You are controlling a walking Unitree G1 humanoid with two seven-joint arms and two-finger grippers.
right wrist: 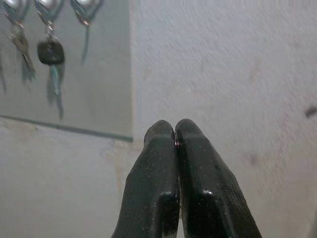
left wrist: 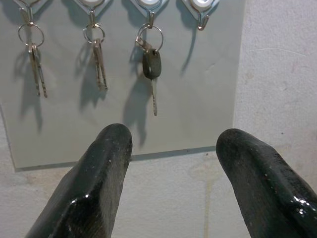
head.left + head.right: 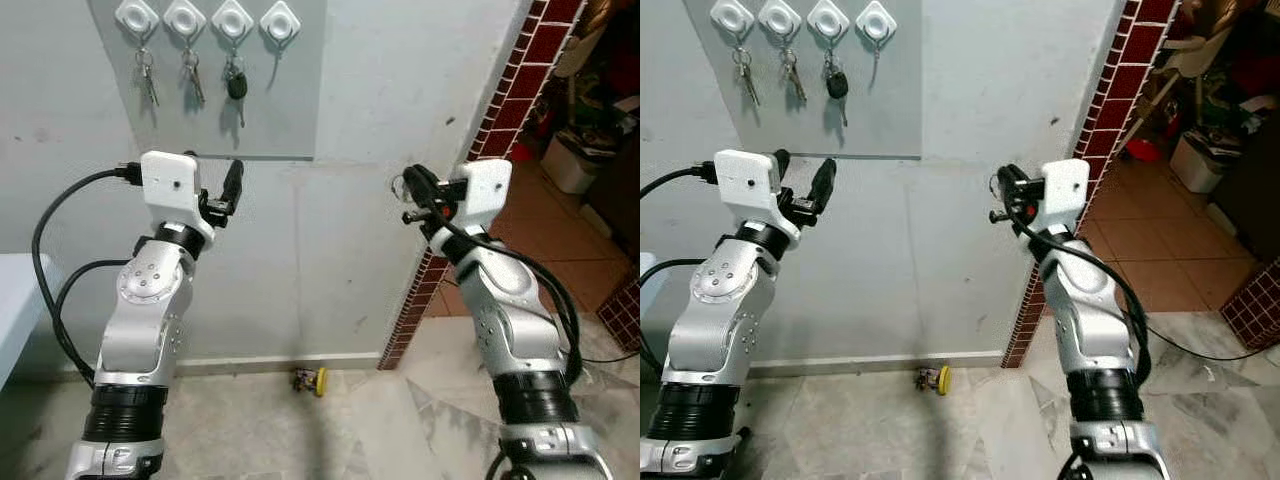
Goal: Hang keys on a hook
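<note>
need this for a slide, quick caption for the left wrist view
Open left gripper faces the key board: three hooks hold keys, the fourth hook is free.

Three key sets on hooks

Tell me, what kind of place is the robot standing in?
Probably a home's entrance or hallway: a grey board with four white hooks, three holding keys, a red-brick column edge, and a tiled floor.

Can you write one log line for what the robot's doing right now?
left gripper open, raised | right gripper shut on key ring | keys on three hooks | right hook empty
</note>
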